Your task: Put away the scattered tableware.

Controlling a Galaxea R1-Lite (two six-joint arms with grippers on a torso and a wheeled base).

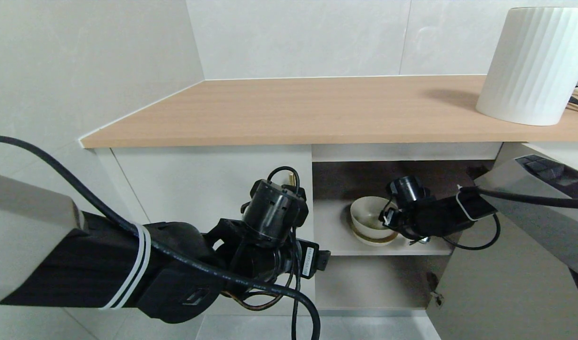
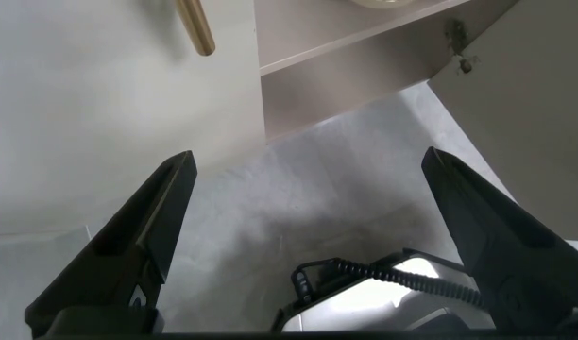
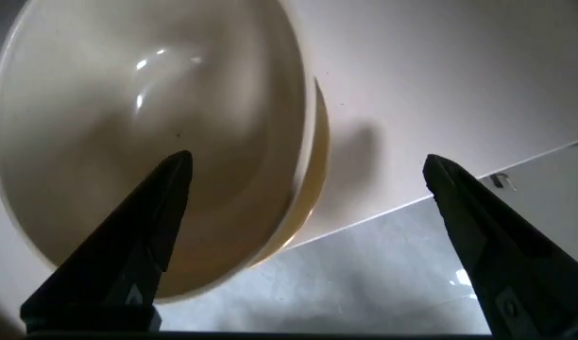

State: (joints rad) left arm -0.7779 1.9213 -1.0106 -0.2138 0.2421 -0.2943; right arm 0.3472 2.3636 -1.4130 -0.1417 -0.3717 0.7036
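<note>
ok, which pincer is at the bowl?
The right pincer, open inside the cabinet beside the bowl; the left pincer hangs outside, by the shut door.

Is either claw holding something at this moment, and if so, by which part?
Nothing is held. The right claw is open near the bowl on the shelf, and the left claw is open too.

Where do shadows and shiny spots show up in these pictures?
Head view: the white ribbed container casts a shadow to its left on the countertop; the cupboard is dark at the back. Right wrist view: small glints inside the bowl, whose shadow falls on the shelf.
</note>
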